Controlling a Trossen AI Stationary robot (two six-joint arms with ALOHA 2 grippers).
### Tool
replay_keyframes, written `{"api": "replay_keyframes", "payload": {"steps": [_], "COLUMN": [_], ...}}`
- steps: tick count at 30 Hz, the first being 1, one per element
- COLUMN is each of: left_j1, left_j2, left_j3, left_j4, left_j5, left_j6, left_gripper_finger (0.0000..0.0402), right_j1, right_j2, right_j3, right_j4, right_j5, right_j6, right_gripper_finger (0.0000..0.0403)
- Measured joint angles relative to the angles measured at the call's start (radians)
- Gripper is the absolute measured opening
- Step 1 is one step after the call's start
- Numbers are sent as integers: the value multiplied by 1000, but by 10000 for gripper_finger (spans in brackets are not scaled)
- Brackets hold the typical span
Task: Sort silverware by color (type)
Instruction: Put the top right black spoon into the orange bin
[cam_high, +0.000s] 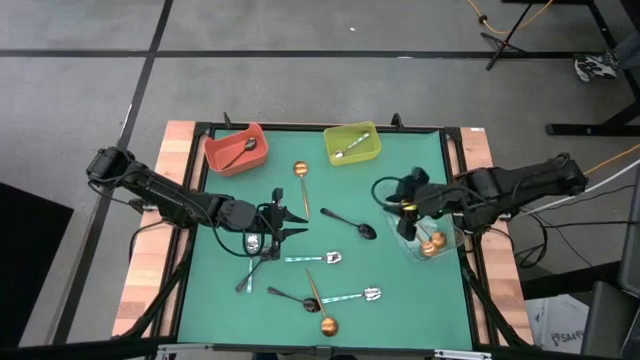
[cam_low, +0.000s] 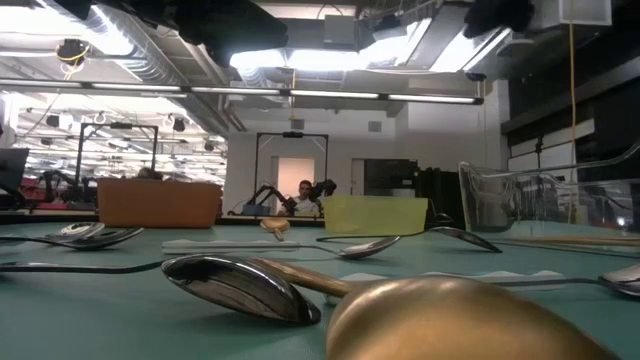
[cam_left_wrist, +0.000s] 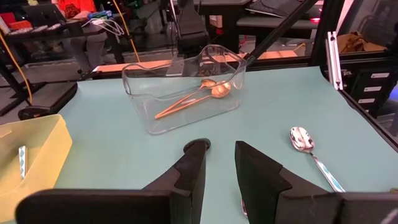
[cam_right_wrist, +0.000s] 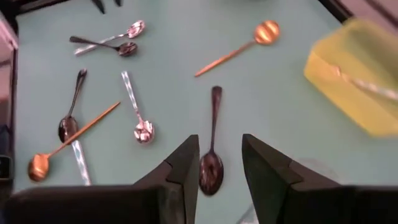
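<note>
A: Left pincer (cam_high: 297, 223)?
B: High over the green counter (cam_high: 400, 300), near its left-middle, fingers (cam_left_wrist: 189, 168) slightly spread, pinching nothing. Silver spoon (cam_high: 322, 258) just beside, bowl toward counter centre; black spoons (cam_high: 252, 272) crossed just below.

A: Right pincer (cam_high: 402, 205)?
B: Above the counter's right side, beside the clear bin (cam_high: 445, 245); fingers (cam_right_wrist: 186, 165) parted, holding nothing. Black spoon (cam_right_wrist: 212, 155) directly ahead, flat on the counter.

A: Farther out?
B: Two copper-gold spoons (cam_high: 432, 244) inside the clear bin. One black spoon (cam_high: 240, 152) in the red bin (cam_high: 222, 157), one silver spoon (cam_high: 350, 147) in the yellow-green bin (cam_high: 368, 155). Loose near the front edge: copper-gold spoon (cam_high: 321, 307) lying across a black one (cam_high: 292, 297), silver spoon (cam_high: 355, 296) beside. Another copper-gold spoon (cam_high: 300, 178) near the bins.
</note>
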Motion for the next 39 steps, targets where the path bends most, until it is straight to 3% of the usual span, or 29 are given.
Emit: {"api": "replay_keyframes", "payload": {"steps": [11, 27, 39], "left_j1": [0, 0, 0], "left_j2": [0, 0, 0], "left_j3": [0, 0, 0], "left_j4": [-3, -18, -19], "left_j5": [0, 0, 0], "left_j6": [0, 0, 0], "left_gripper_finger": [80, 80, 80], "right_j1": [0, -25, -146], "right_j2": [197, 436, 566], "right_j3": [0, -1, -1], "right_j4": [178, 190, 202], "right_j5": [-1, -18, -152], "right_j6": [-244, -249, -249], "right_gripper_finger": [111, 111, 111]}}
